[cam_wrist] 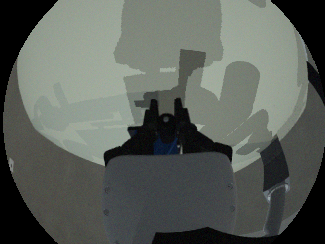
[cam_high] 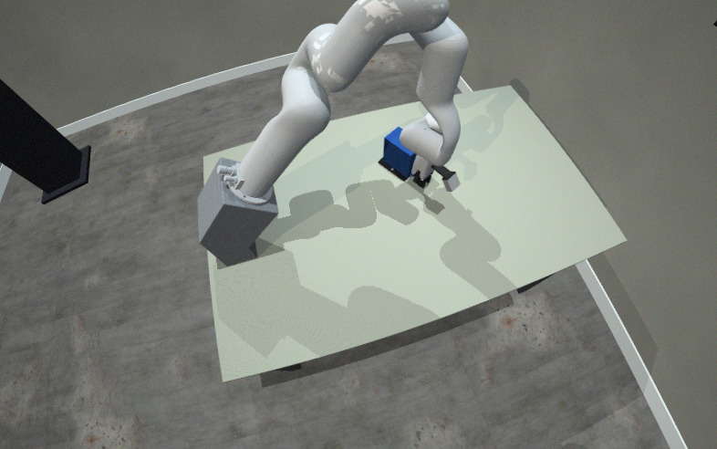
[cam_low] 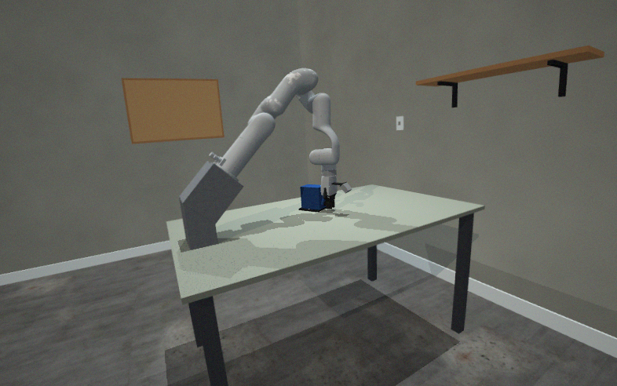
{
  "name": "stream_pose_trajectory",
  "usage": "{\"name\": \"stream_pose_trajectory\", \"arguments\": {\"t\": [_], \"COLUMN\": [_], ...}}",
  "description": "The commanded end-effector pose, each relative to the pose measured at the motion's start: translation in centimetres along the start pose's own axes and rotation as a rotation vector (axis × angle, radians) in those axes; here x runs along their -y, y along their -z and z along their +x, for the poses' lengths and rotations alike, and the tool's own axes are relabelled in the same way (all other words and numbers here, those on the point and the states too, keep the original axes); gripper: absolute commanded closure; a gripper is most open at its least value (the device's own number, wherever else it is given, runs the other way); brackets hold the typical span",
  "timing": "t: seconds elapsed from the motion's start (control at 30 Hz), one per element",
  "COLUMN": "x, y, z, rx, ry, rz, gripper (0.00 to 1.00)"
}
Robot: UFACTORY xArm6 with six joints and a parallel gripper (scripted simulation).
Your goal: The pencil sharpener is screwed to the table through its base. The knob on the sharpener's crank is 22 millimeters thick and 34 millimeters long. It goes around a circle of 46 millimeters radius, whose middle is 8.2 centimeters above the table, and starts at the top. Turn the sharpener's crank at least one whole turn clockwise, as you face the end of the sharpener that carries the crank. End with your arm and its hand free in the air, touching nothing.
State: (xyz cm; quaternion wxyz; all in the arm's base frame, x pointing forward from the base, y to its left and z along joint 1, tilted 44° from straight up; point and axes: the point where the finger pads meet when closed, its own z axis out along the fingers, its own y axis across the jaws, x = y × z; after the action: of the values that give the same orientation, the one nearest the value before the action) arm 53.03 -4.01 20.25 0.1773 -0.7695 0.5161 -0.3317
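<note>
One table [cam_high: 529, 222] edge well apart

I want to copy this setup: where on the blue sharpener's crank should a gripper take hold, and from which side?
Grip the knob, coming from above, fingers on opposite sides. The gripper is shut on it that way beside the sharpener, wrist pointing down.

The arm's gripper [cam_high: 421, 180] is clamped on the crank knob beside the blue pencil sharpener [cam_high: 398, 151] on the table [cam_high: 529, 238]
</note>
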Motion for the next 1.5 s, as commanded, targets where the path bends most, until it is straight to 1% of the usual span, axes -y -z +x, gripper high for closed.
{"name": "stream_pose_trajectory", "arguments": {"t": [0.0,0.53,0.87,1.03,1.1,1.17,1.33,1.47], "x": [-0.3,-1.3,-1.9,-2.2,-2.2,-2.2,-2.0,-1.8], "y": [0.3,1.4,2.4,3.5,3.5,4.2,5.5,6.1], "z": [0.1,0.0,0.0,0.0,0.0,0.0,0.0,0.0], "rx": [-0.002,-0.002,-0.002,-0.002,-0.002,-0.002,-0.002,-0.002], "ry": [0.0,0.0,0.0,0.0,0.0,0.0,0.0,0.0], "rz": [0.003,0.004,0.003,0.003,0.003,0.003,0.003,0.003], "gripper": [1.0,1.0,1.0,1.0,1.0,1.0,1.0,1.0]}}
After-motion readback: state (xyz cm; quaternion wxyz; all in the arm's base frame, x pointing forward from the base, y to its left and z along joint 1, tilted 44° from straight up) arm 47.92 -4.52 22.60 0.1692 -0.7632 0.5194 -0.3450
